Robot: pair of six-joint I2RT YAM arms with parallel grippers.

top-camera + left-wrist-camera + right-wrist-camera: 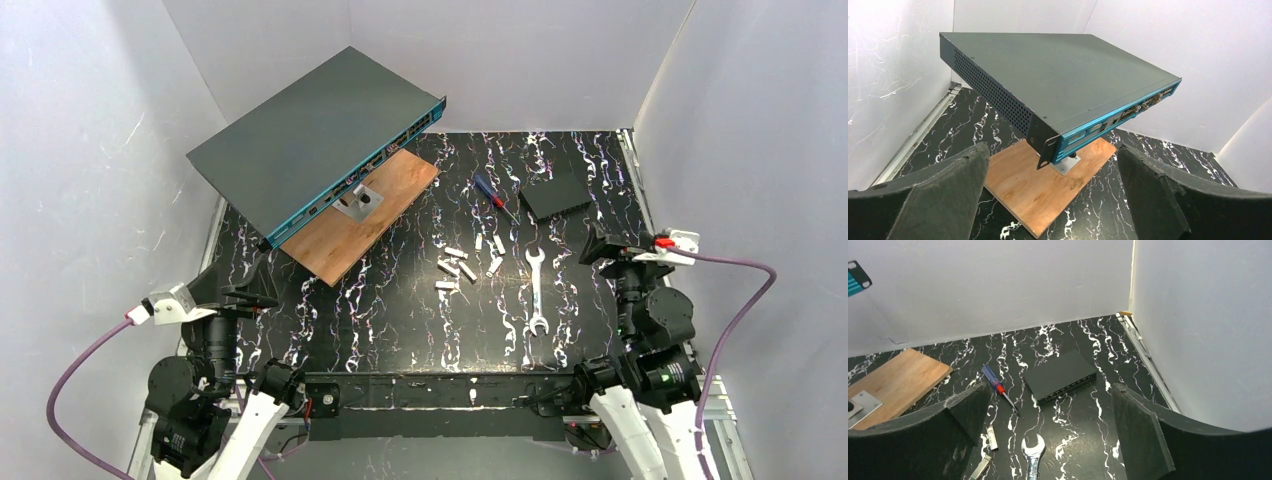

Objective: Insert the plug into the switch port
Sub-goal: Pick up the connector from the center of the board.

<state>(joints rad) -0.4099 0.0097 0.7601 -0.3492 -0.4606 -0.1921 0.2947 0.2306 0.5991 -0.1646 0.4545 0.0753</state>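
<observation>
I see the switch (320, 150) propped tilted on a metal bracket (360, 203) over a plywood board (350, 235) at the far left of the tabletop (400, 330), its teal port edge facing right, while my left tool (1052, 150) and right tool (1050, 390) both hang spread and empty.

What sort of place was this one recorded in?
Likely a lab test cell for robots: white panel walls box in a black marbled tabletop, with a network switch mounted tilted above a plywood board and a wrench and screwdriver lying loose.
</observation>
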